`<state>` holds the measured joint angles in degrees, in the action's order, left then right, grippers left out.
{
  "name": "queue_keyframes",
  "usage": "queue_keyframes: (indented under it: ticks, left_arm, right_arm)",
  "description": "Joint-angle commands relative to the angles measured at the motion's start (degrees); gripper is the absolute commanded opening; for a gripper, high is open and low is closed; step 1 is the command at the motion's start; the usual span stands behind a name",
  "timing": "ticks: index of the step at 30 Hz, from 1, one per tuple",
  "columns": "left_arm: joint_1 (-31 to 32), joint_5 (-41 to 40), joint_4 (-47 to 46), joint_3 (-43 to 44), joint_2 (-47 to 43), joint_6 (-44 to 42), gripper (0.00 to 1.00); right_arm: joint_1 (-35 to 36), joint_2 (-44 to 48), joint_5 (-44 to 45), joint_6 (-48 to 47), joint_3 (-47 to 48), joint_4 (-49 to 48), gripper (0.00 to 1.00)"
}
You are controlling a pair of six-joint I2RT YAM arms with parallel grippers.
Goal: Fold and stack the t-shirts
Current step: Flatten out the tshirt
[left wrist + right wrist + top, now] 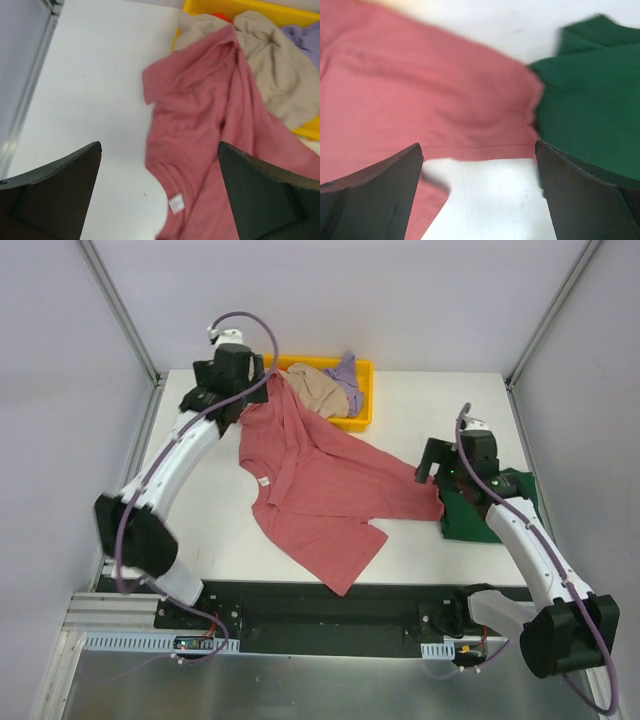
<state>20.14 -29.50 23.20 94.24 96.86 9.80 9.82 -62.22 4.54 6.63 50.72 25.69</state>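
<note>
The rose-red t-shirt (320, 490) is spread rumpled across the table (205, 515), one end reaching the yellow tray (365, 412), the other touching the dark green t-shirt (468, 518). Both claws are held wide apart with nothing gripped: the left gripper (159, 144) over the tray end, the right gripper (478, 144) over the green-side edge.

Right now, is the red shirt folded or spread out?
Spread, not folded: the red shirt lies open and rumpled across the table, one end reaching the yellow tray, the other the green shirt.

Central t-shirt (320, 490) lies between far tray (366, 400) and right-hand t-shirt (460, 520).
</note>
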Motion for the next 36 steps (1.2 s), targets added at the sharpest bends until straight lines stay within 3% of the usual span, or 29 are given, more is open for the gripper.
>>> queue_keyframes:
  ticks: [1, 7, 11, 15, 18, 26, 31, 36]
  left_arm:
    - [-0.19, 13.04, 0.35, -16.50, -16.15, 14.69, 0.99]
    - [-0.28, 13.06, 2.37, -38.74, -31.71, 26.55, 0.99]
    - [-0.80, 15.69, 2.64, -49.31, -37.79, 34.13, 0.99]
    - [-2.12, 18.07, 5.18, -55.21, -40.52, 36.42, 0.99]
    - [-3.09, 17.37, 10.27, -57.23, -40.35, 39.49, 0.99]
    - [-4.58, 18.42, 11.08, -59.17, -38.50, 41.79, 0.99]
    - [-4.94, 17.72, 11.43, -59.25, -38.76, 41.70, 0.99]
    - [-5.02, 17.46, 11.51, -59.26, -39.20, 41.18, 0.99]
  right_arm:
    - [10.71, 0.79, -8.66, -11.54, -0.36, -3.98, 0.96]
    - [29.26, -11.84, -9.20, -8.15, 4.55, -11.88, 0.99]
    - [39.02, -27.40, -7.35, -6.19, 17.10, -13.48, 0.90]
    - [45.79, -40.23, -6.03, -15.31, 29.76, -12.60, 0.80]
    - [48.35, -48.15, -6.02, -20.41, 37.06, -9.88, 0.75]
    - [49.94, -60.47, -5.59, -30.45, 48.93, -4.96, 0.62]
    - [50.03, -63.99, -0.59, -31.51, 52.29, -1.87, 0.56]
    - [49.94, -63.91, 1.62, -30.89, 51.68, -2.31, 0.38]
